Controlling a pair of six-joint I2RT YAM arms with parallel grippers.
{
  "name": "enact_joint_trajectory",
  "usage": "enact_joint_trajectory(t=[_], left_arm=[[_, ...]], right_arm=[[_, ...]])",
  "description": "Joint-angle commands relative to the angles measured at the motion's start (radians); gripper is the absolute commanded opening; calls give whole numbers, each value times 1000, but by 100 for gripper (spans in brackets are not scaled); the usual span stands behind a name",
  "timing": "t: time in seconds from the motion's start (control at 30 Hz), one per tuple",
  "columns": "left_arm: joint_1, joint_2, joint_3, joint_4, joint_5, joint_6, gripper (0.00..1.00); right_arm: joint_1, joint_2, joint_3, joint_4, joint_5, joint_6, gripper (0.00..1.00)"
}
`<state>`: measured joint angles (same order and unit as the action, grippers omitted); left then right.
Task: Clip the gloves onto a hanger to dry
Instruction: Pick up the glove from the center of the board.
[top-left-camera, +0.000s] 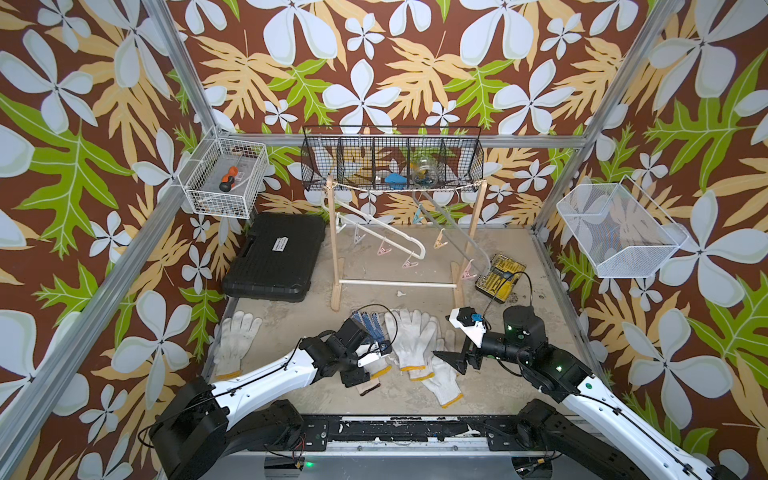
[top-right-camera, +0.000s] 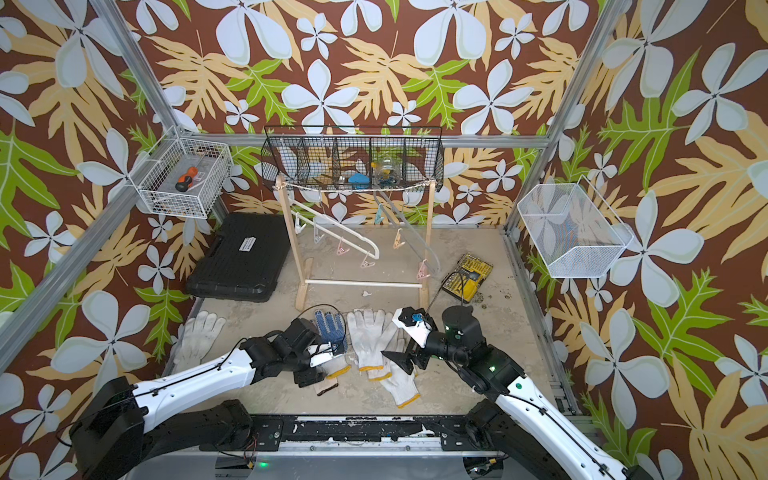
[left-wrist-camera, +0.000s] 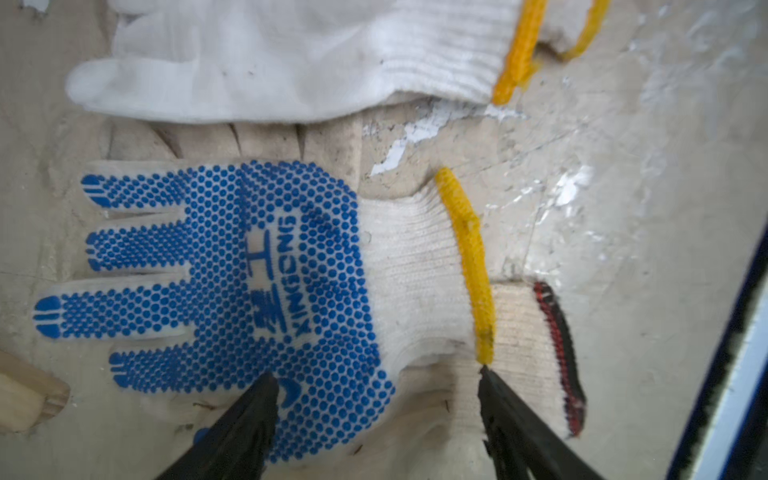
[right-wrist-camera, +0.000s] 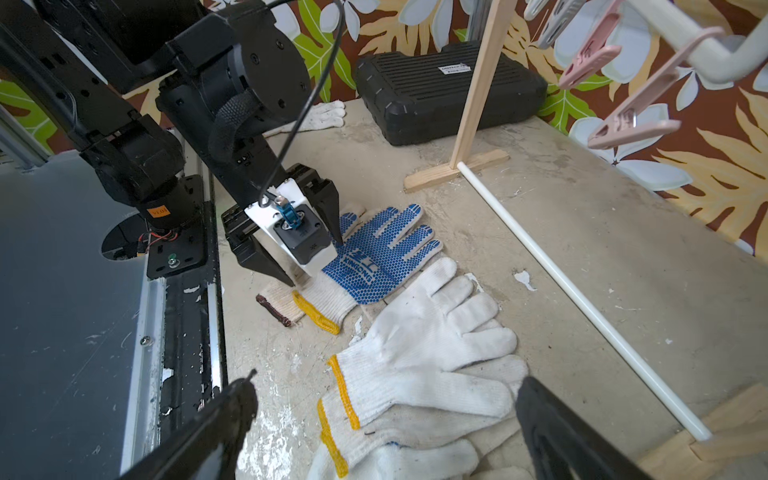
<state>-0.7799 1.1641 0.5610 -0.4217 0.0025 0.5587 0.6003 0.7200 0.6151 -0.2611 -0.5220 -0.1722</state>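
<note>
A blue-dotted glove (left-wrist-camera: 249, 291) with a yellow cuff lies palm up on the floor, on top of a dark-trimmed glove (left-wrist-camera: 519, 332). My left gripper (left-wrist-camera: 376, 374) is open and down on it. One fingertip rests on the dotted palm and the other at the yellow cuff edge. Plain white gloves (top-left-camera: 411, 340) with yellow cuffs lie overlapped to its right. My right gripper (right-wrist-camera: 388, 380) hangs open over them, holding nothing. Another white pair (top-left-camera: 235, 340) lies far left. A white hanger (top-left-camera: 382, 232) and a grey hanger (top-left-camera: 457, 232) with pink clips hang from the wooden rack (top-left-camera: 336, 266).
A black tool case (top-left-camera: 276, 257) lies at the back left and a yellow bit set (top-left-camera: 500, 276) at the back right. A black wire basket (top-left-camera: 392, 164) hangs above the rack. White baskets (top-left-camera: 226, 176) (top-left-camera: 619, 232) hang on both side walls.
</note>
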Motion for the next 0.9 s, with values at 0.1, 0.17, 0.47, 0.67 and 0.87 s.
enact_joint_trajectory(t=[0.1,0.17,0.47,0.67,0.87], left_arm=[[-11,97,35,73,-65,-4,70],[-20,117,39,75,-59,-6,67],[-35,127,16,87,-78,-14,31],[-38,128,13,86,-95,-23,0],[-38,105,74,7,-69,-47,0]], right_arm=[[3,6,-6,31,8,-17,100],[3,3,-6,24,11,-24,100],[3,10,-15,30,18,-23,100],[3,20,-10,38,19,-25,100],[3,26,-1,40,17,-25,100]])
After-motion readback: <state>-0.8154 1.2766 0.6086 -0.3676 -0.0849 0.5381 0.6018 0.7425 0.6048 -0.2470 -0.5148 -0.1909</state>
